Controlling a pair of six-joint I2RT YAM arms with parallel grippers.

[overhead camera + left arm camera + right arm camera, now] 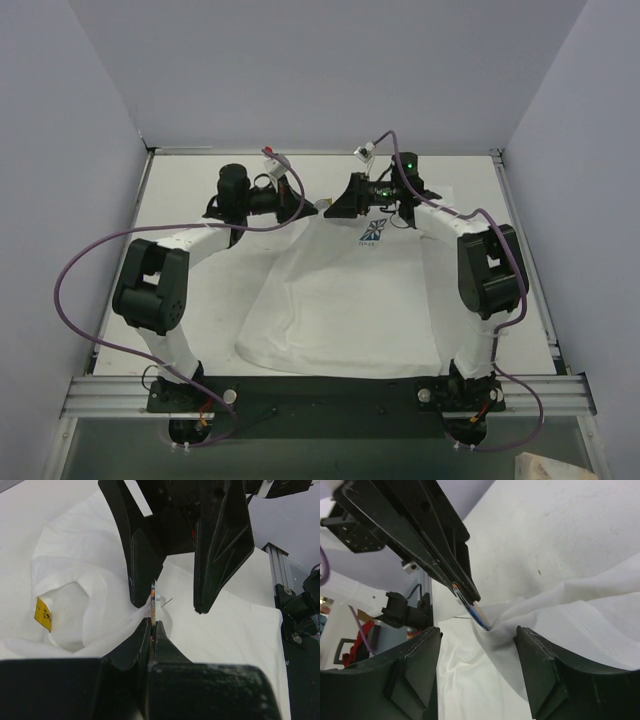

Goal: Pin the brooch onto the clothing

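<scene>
The clothing, a white T-shirt, lies spread on the table with its blue flower print near the collar. My left gripper is shut on the brooch, a thin disc seen edge-on, with a fine pin wire beside it. The brooch presses into a raised fold of the shirt. My right gripper faces it tip to tip, open, its fingers straddling the brooch and fold without touching them.
A yellow neck label shows inside the bunched collar at the left. Metal rails border the table. Grey walls enclose it on three sides. The arms' purple cables loop outward at both sides.
</scene>
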